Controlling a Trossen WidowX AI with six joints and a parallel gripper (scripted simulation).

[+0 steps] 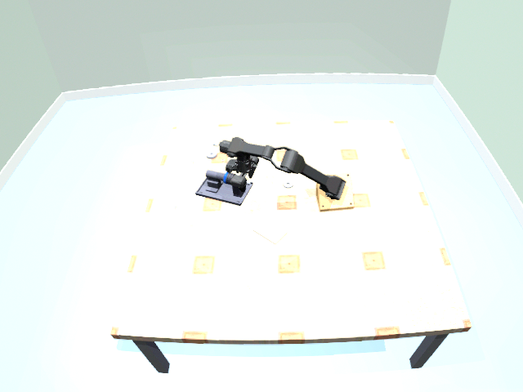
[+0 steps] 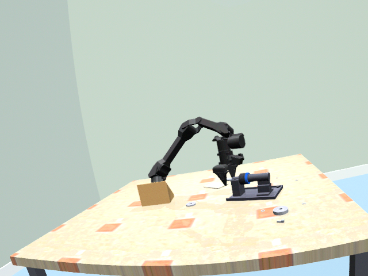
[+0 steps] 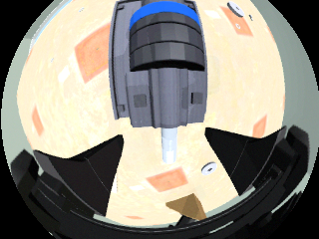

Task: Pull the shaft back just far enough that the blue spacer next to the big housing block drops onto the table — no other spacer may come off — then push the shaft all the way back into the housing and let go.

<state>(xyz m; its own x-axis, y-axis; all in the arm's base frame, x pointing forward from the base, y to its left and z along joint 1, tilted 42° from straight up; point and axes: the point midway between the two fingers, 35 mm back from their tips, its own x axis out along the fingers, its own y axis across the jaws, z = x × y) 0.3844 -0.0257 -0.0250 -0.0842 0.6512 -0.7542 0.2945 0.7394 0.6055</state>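
Observation:
The blue spacer (image 1: 225, 177) (image 2: 246, 178) (image 3: 164, 8) sits between the dark housing cylinder (image 2: 260, 177) and several black spacers (image 3: 166, 42). Beside them stands the front support post (image 2: 237, 188) on the dark base plate (image 1: 223, 197) (image 2: 252, 196). The pale shaft end (image 3: 169, 146) sticks out of the post on the arm's side. My gripper (image 2: 229, 180) (image 3: 165, 134) is open and empty. Its fingertips point down at the shaft end, one on either side of it in the wrist view. The shaft inside the spacers and housing is hidden.
A tan wedge block (image 1: 335, 203) (image 2: 154, 194) is at the arm's base. A small washer (image 2: 190, 203) (image 3: 209, 166) lies between it and the fixture. A thick ring (image 2: 280, 210) (image 3: 235, 9) and a screw (image 2: 280, 221) lie beside the fixture. A pale flat piece (image 2: 212, 186) lies behind it.

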